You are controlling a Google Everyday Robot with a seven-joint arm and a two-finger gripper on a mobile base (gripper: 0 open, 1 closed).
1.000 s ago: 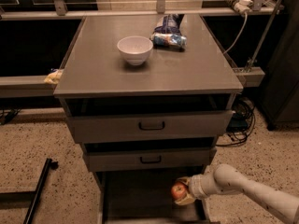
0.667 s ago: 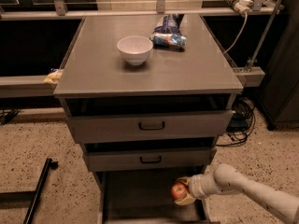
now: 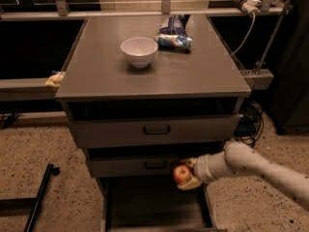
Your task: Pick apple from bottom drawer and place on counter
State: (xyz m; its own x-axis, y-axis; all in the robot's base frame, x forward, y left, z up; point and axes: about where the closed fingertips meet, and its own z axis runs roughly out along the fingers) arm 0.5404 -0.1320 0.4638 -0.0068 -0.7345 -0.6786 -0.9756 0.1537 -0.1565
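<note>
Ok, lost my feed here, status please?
End effector shut on apple, over open bottom drawer. Counter not yet reached. Bowl and snack bag sit toward counter's back.

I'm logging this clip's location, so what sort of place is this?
Probably a lab or workshop, not a home kitchen: grey metal drawer cabinet, speckled hard floor, loose cables beside it. The gripper holds the apple over the open bottom drawer.

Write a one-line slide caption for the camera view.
Gripper holds the apple above the open bottom drawer, below the counter bearing a white bowl and snack bag.
</note>
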